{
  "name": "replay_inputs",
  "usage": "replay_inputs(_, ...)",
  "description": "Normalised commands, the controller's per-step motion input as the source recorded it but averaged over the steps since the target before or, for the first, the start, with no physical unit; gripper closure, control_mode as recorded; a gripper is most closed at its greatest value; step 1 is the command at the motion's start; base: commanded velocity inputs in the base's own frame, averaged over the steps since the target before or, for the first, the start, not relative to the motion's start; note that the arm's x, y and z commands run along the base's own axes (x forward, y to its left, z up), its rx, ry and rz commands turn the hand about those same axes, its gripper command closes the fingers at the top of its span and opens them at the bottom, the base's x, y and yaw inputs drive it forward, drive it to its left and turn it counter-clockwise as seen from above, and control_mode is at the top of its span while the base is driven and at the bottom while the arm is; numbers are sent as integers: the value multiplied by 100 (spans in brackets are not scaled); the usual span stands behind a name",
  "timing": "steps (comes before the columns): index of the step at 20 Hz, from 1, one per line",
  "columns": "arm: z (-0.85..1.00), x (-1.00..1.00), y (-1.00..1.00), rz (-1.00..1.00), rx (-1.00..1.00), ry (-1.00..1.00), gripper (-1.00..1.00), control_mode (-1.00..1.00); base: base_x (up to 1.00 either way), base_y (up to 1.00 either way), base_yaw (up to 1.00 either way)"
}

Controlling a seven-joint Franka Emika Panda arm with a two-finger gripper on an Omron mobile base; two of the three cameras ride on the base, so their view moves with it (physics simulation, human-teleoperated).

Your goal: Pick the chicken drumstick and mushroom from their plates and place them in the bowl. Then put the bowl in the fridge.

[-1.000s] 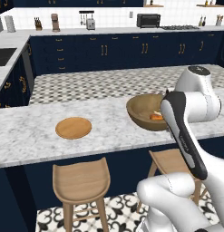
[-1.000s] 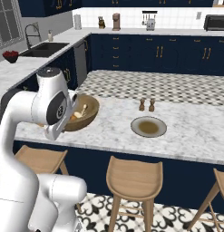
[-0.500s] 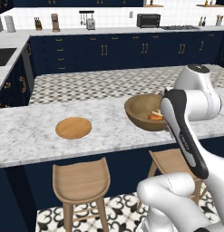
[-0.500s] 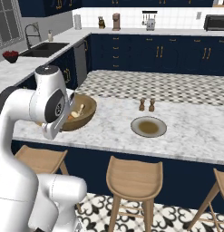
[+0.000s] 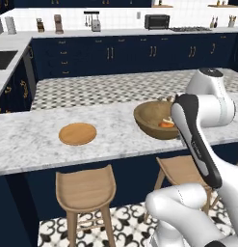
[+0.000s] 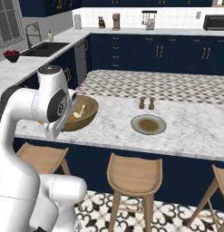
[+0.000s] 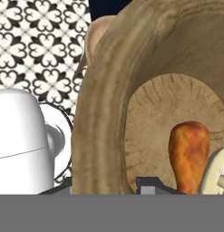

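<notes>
I see the chicken drumstick (image 7: 189, 154) and pale mushroom (image 7: 217, 174) lying inside the wooden bowl (image 7: 104, 104), my claw (image 7: 104, 185) clenched over the bowl's rim, bowl held up at the marble bench (image 5: 29, 140) edge, wooden plate (image 5: 77, 133) left, grey-rimmed plate (image 6: 148, 124) right, two shakers (image 6: 146, 103) behind it

One wooden bowl (image 5: 152, 119) is held up in my gripper, holding one chicken drumstick (image 7: 189, 154) and one mushroom (image 7: 218, 174). Two plates are lying out: one flat wooden disc (image 5: 77, 133), one grey-rimmed plate (image 6: 148, 124). Two brown shakers (image 6: 146, 103) are standing together. Three wooden stools (image 6: 133, 174) are showing along the counter.
</notes>
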Motion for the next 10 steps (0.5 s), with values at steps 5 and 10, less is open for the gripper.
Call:
replay_inputs(5,0,0,0,0,0,0,100,100,-100,-36,-29)
replay_inputs(10,0,0,0,0,0,0,100,100,-37,-19,-80)
